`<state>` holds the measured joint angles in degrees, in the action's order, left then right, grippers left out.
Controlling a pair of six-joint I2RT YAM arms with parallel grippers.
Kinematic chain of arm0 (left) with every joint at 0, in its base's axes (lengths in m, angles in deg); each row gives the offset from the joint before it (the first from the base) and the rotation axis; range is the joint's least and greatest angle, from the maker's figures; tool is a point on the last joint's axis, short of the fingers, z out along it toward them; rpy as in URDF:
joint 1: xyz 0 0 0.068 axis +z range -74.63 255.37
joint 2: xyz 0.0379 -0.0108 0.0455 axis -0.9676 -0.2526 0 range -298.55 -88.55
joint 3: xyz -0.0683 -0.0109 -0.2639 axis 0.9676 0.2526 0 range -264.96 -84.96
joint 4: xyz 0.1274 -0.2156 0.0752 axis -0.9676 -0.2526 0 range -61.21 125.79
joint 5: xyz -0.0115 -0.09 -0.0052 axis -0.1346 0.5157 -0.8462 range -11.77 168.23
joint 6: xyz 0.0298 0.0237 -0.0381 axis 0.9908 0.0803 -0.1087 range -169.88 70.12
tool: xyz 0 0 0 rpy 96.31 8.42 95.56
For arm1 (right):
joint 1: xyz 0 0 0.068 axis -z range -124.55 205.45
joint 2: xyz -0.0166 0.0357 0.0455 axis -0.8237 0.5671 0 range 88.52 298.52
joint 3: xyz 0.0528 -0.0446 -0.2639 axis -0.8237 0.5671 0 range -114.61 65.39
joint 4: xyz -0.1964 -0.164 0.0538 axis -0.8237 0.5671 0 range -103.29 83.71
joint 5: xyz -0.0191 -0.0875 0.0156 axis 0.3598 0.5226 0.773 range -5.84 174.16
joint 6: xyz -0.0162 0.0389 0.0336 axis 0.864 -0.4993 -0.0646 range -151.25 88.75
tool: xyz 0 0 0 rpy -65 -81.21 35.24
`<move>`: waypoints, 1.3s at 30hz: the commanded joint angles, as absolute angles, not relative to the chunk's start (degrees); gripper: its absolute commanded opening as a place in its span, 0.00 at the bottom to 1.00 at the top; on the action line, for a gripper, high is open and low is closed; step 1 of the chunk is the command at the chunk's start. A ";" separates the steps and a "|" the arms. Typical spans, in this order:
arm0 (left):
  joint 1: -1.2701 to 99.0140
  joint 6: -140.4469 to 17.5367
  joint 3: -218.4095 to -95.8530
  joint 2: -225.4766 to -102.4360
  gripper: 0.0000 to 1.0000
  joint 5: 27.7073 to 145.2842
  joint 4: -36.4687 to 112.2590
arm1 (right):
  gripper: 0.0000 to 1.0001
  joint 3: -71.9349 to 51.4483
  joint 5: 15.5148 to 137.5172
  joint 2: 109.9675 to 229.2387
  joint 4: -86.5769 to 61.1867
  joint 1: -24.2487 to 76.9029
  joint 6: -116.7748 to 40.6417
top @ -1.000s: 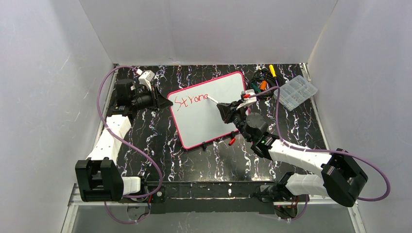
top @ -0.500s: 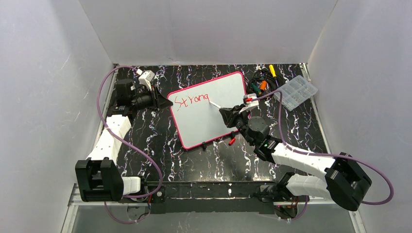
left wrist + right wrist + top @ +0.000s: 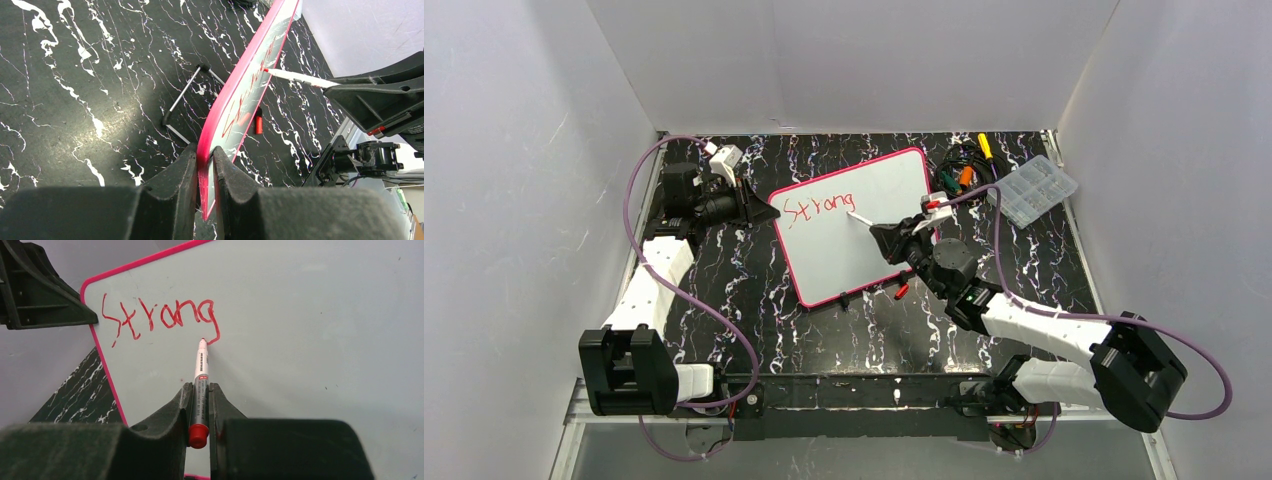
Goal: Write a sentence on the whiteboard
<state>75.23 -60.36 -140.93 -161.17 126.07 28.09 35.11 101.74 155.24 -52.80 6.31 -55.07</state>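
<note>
Inside white walls point(image 3: 844, 60) on black marbled table point(image 3: 754, 290), left hand point(image 3: 205, 156) pinches whiteboard point(image 3: 844, 250), right hand point(image 3: 201, 388) pinches marker point(image 3: 201, 365).

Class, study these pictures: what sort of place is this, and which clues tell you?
Probably a robotics lab test cell: white panels box in a black marbled table, and a left arm and right arm bolted at its near edge work on a whiteboard with a marker.

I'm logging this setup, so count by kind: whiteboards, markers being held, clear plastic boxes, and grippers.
whiteboard: 1
marker, held: 1
clear plastic box: 1
grippers: 2, the left gripper and the right gripper
total: 5
</note>
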 commanded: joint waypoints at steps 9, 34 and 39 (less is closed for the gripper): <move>74.58 -59.68 -140.42 -159.48 0.00 127.28 26.83 | 0.01 29.98 107.86 154.44 -56.62 6.57 -50.61; 74.58 -59.68 -140.41 -159.54 0.00 127.37 26.83 | 0.01 31.31 111.78 153.17 -53.70 7.55 -48.51; 74.61 -59.65 -140.33 -159.44 0.00 127.37 26.83 | 0.01 30.52 111.31 154.27 -55.22 7.85 -48.31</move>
<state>75.23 -60.36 -140.93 -161.17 126.24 28.09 32.22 109.98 154.58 -52.36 7.38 -49.45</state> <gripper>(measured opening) 0.141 0.211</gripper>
